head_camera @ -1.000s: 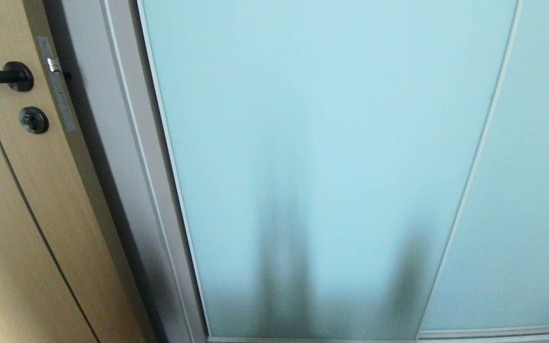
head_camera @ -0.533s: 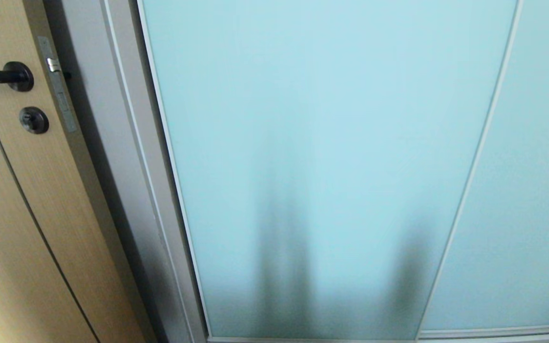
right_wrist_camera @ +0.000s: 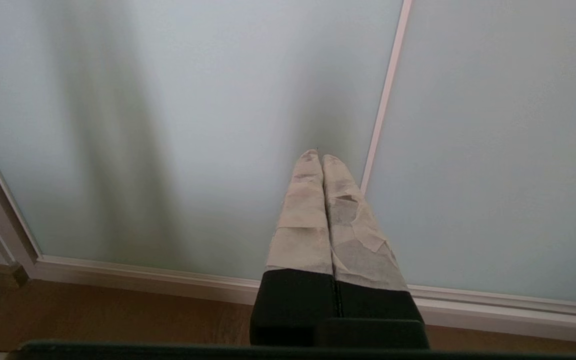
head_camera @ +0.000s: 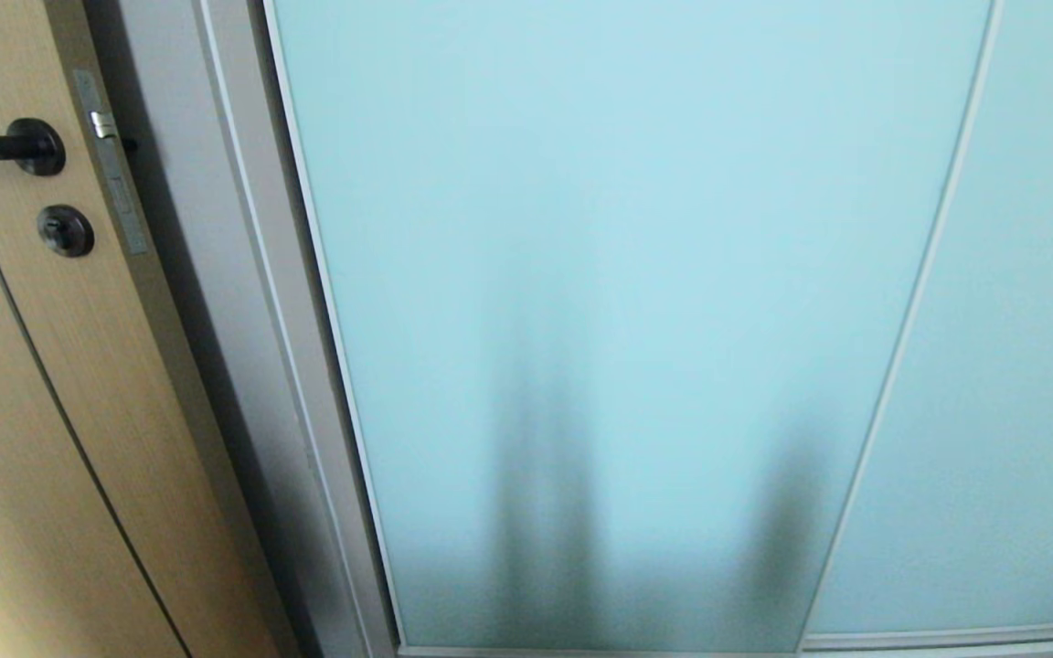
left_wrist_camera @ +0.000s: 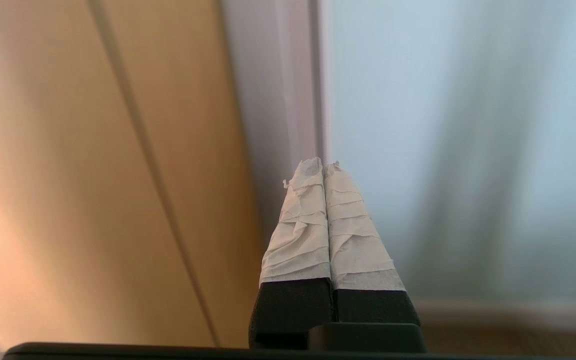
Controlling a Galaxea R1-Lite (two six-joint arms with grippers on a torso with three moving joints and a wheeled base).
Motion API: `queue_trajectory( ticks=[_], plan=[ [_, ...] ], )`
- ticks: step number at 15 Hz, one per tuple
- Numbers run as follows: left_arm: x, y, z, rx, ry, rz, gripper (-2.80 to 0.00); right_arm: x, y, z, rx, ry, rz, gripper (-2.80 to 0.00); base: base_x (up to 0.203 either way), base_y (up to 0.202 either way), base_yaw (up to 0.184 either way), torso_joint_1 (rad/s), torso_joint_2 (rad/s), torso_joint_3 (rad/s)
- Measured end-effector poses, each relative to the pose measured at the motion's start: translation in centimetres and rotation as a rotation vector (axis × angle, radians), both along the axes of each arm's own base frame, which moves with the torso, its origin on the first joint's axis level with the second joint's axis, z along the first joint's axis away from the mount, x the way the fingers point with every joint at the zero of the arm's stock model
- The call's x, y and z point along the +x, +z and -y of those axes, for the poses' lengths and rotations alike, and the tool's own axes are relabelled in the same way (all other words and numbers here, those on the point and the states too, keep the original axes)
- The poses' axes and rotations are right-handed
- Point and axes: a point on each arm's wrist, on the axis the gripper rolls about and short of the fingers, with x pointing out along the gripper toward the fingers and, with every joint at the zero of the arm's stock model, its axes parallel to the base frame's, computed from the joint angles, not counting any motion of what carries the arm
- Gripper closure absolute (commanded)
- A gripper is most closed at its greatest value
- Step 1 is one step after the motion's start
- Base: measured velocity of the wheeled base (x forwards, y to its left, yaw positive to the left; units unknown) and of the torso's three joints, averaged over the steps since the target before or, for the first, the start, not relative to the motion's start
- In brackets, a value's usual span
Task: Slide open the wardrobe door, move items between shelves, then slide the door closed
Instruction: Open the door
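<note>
- Sliding wardrobe door shut, fills view; wood door at left.
- Left gripper pressed closed, empty, aimed at door's left frame edge.
- Right gripper closed, empty, low before the glass.

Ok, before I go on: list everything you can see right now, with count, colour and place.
sliding wardrobe door: one, frosted pale blue-green glass in a thin silver-white frame, shut, fills the middle of the head view.
second glass panel: one, same frosted glass, right of the door past a thin frame strip.
wardrobe side frame: one, grey-white, between the glass and the wood door.
wood door: one, light wood, far left.
lever handle: one, dark, high on the wood door, with a round dark lock below it.
floor: brown wood, under the door's bottom rail.
left claw: shut, empty, pointing at the door's left edge.
right claw: shut, empty, facing the glass near the frame strip.
</note>
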Motion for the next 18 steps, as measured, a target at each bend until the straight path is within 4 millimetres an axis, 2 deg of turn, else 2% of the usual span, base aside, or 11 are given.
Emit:
queue_trajectory(
  ticks=[4, 7, 9, 14, 16, 18],
  plan=[
    [0.5, 7.1, -0.3, 0.010, 0.121, 0.056, 0.00, 0.0, 0.0, 0.0, 0.000, 0.000, -0.001, 0.00, 0.000, 0.000, 0.000, 0.000, 0.00, 0.000],
    [3.3, 10.5, -0.3, 0.002, 0.160, 0.020, 0.00, 0.0, 0.0, 0.0, 0.000, 0.000, -0.001, 0.00, 0.000, 0.000, 0.000, 0.000, 0.00, 0.000],
    [6.3, 12.0, -0.4, -0.010, 0.200, 0.000, 0.00, 0.0, 0.0, 0.0, 0.000, 0.000, 0.000, 0.00, 0.000, 0.000, 0.000, 0.000, 0.00, 0.000],
    [16.0, 15.3, -0.6, -0.042, 0.294, 0.080, 0.00, 0.0, 0.0, 0.0, 0.000, 0.000, 0.000, 0.00, 0.000, 0.000, 0.000, 0.000, 0.00, 0.000],
    [19.6, 15.8, -0.1, -0.059, 0.261, 0.160, 0.00, 0.0, 0.0, 0.0, 0.000, 0.000, 0.000, 0.00, 0.000, 0.000, 0.000, 0.000, 0.00, 0.000],
    [22.7, 15.2, 0.6, -0.068, 0.228, 0.208, 0.00, 0.0, 0.0, 0.0, 0.000, 0.000, 0.000, 0.00, 0.000, 0.000, 0.000, 0.000, 0.00, 0.000]
  ],
)
